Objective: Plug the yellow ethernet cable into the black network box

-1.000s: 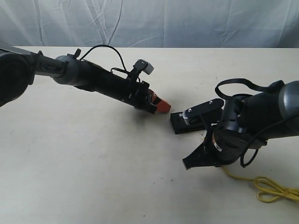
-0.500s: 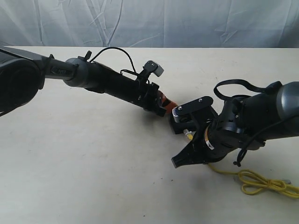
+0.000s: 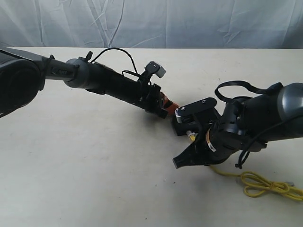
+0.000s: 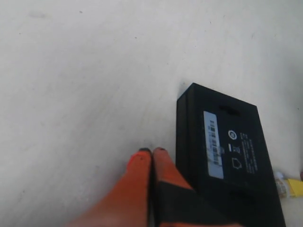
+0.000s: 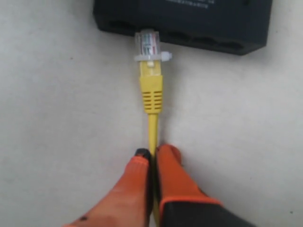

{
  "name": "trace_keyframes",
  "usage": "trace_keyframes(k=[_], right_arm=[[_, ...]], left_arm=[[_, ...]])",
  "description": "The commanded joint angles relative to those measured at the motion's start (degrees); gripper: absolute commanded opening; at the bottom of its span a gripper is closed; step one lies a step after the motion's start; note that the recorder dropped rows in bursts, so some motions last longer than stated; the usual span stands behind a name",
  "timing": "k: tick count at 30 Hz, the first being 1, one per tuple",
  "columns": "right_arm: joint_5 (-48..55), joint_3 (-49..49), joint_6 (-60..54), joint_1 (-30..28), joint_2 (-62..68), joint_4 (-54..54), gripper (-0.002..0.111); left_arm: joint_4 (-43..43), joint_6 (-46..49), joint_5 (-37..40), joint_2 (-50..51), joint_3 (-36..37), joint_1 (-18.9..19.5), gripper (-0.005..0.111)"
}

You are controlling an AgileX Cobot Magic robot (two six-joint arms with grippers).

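Observation:
The black network box (image 4: 239, 156), with a pale label (image 4: 213, 144) on top, lies flat on the table. My left gripper (image 4: 151, 151) is shut on nothing, its orange fingers lying along one side of the box (image 3: 181, 128). My right gripper (image 5: 152, 153) is shut on the yellow ethernet cable (image 5: 152, 101) a little behind its plug. The clear plug (image 5: 147, 43) points at the box's port side (image 5: 182, 21), with its tip at a port opening. The rest of the cable trails in a loose tied bundle (image 3: 265, 185) at the front right.
The pale table (image 3: 85, 165) runs back to a white cloth backdrop (image 3: 189, 21). The left arm (image 3: 109, 82) stretches in from the left. The bulky right wrist (image 3: 236, 130) covers most of the box in the exterior view.
The left gripper moved right until it lay against the box. The right arm moved left with the cable, bringing the plug to the ports. In the last half second almost nothing shifted.

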Motion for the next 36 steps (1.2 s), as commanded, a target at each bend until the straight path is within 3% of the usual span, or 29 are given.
trace_keyframes(k=[1, 5, 11, 16, 23, 36], right_arm=[[2.8, 0.1, 0.3, -0.1, 1.2, 2.0, -0.001], [8.8, -2.9, -1.9, -0.1, 0.2, 6.6, -0.001], [26.6, -12.3, -15.3, -0.2, -0.7, 16.5, -0.001], [23.2, -12.7, -18.4, -0.2, 1.0, 20.5, -0.001], [17.4, -12.7, -18.4, -0.2, 3.9, 18.1, -0.001], [16.8, -12.7, -15.3, -0.2, 4.2, 12.5, -0.001]], left_arm=[[0.4, 0.2, 0.0, 0.4, -0.3, -0.4, 0.000], [0.4, 0.2, 0.0, 0.4, -0.3, -0.4, 0.000], [0.4, 0.2, 0.3, 0.4, -0.3, -0.4, 0.000], [0.4, 0.2, 0.5, 0.4, -0.3, -0.4, 0.000], [0.4, 0.2, 0.7, 0.4, -0.3, -0.4, 0.000], [0.5, 0.2, 0.6, 0.4, -0.3, -0.4, 0.000]])
